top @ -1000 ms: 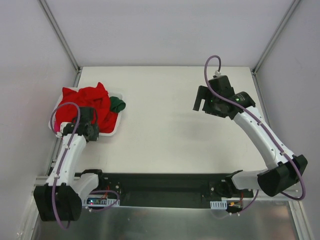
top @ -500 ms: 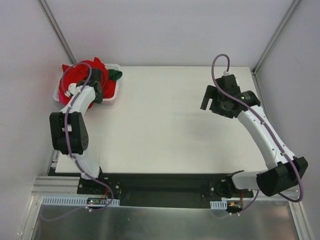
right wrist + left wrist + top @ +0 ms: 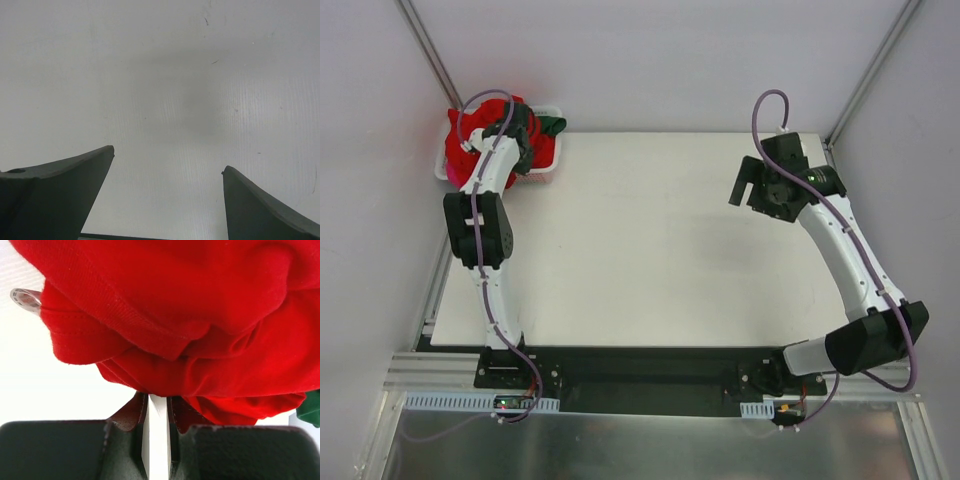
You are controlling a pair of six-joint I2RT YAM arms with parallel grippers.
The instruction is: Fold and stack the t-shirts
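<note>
The right gripper (image 3: pixel 745 188) hangs over the white table (image 3: pixel 650 250), fingers spread wide with nothing between them. Further back, in the far-left corner, the left gripper (image 3: pixel 157 407) pinches a thin white edge, by the look of it the wall of the white plastic lattice basket (image 3: pixel 548 172). The bright red cloth t-shirts (image 3: pixel 175 315) are heaped inside, crumpled and facing no clear way. The mound's long axis runs left to right, with the dark green t-shirt (image 3: pixel 552 127) at its right end. Against half a second ago, basket and heap sit further back, and the right arm is slightly further right.

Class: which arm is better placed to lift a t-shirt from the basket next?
Left: the left fingers pinch the basket's edge by the red t-shirt; the right fingers hang open over bare table far off.
</note>
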